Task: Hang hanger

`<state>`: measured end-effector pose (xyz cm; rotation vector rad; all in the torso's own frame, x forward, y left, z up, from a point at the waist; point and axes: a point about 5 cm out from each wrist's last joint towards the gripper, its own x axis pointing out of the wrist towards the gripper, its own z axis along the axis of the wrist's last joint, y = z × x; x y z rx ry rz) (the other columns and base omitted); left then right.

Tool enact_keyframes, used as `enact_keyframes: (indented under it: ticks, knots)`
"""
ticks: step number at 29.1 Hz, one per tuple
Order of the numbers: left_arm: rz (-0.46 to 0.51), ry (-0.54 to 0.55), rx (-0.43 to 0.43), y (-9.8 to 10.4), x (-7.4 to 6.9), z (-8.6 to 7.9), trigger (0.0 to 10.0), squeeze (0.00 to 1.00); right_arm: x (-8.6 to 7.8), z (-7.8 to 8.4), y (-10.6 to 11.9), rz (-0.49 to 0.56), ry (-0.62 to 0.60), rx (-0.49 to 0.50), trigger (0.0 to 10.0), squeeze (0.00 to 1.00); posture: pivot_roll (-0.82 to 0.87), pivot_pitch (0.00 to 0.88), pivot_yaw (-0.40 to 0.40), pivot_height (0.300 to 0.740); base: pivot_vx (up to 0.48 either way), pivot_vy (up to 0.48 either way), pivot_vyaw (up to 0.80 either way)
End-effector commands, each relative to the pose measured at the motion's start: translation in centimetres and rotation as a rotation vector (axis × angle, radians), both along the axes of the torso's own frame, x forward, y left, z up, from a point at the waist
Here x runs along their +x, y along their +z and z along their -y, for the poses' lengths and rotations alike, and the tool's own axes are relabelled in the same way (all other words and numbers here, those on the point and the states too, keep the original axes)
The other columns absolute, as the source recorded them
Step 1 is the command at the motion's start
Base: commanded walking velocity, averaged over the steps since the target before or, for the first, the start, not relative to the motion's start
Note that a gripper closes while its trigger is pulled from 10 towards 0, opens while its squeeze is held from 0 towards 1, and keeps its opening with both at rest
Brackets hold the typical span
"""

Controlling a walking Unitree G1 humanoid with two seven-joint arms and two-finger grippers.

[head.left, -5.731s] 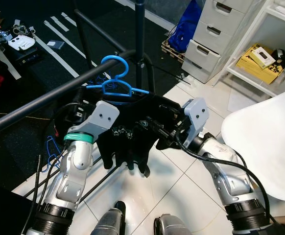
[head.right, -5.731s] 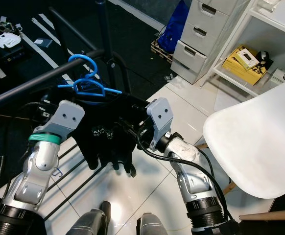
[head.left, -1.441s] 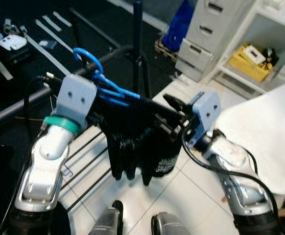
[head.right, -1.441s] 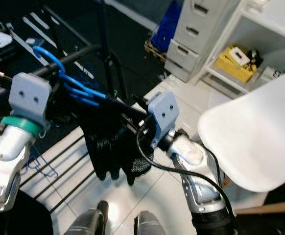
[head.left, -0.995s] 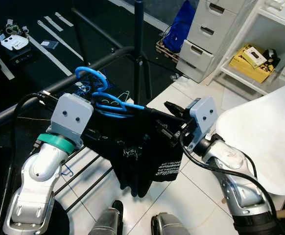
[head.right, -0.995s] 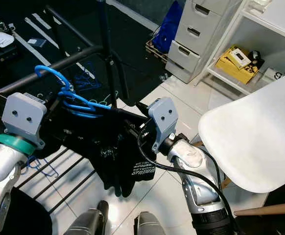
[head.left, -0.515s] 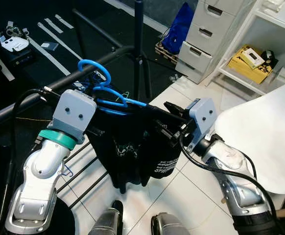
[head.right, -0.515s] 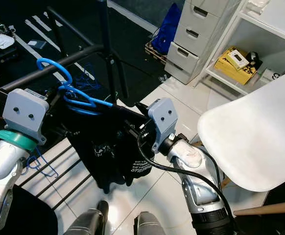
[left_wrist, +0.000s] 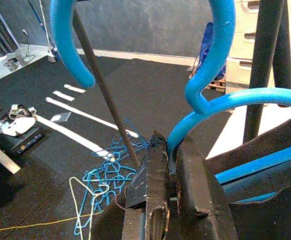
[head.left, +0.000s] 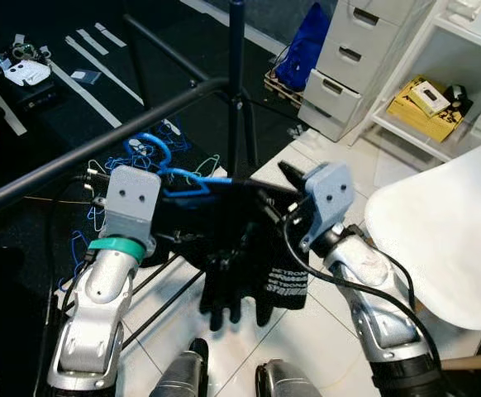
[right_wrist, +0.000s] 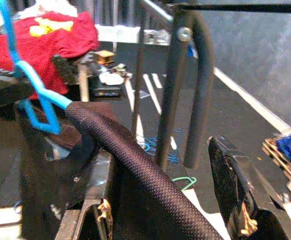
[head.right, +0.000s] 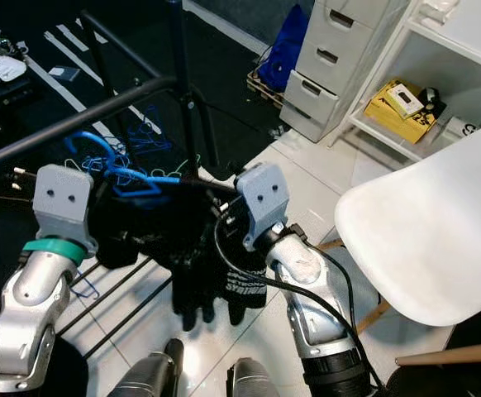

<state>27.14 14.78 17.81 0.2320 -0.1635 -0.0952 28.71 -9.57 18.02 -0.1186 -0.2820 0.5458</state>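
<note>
The black rail (head.left: 100,149) crosses at my eleven o'clock, above and apart from the blue hanger (head.left: 192,176). A black garment (head.left: 249,256) droops from the hanger at twelve. My left gripper (left_wrist: 171,165) has its fingers clamped on the hanger's neck; my right gripper (right_wrist: 170,200) has its fingers apart around the garment's shoulder
</note>
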Motion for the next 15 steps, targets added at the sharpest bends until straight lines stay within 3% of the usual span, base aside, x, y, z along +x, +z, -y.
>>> enact_keyframes:
  ticks: [1, 8, 15]
  knots:
    - [0.02, -0.069, -0.025, 0.42, -0.05, 1.27, 10.0, 0.0, 0.06, -0.3, 0.16, 0.012, -0.002, 0.014, 10.0, 0.0, -0.09, 0.11, 0.008, 0.74, 0.0, 0.0, 0.0]
    - [0.058, -0.073, -0.01, 0.86, 0.02, 1.62, 10.0, 0.0, 0.42, -0.38, 0.18, 0.018, -0.019, 0.025, 10.0, 0.0, -0.08, 0.104, 0.008, 0.74, 0.0, 0.0, 0.0]
    - [0.072, -0.074, -0.001, 0.97, -0.08, 1.86, 10.0, 0.0, 0.83, -0.4, 0.33, 0.025, -0.034, 0.038, 10.0, 0.0, -0.08, 0.099, 0.005, 0.74, -0.28, 0.0, 0.0]
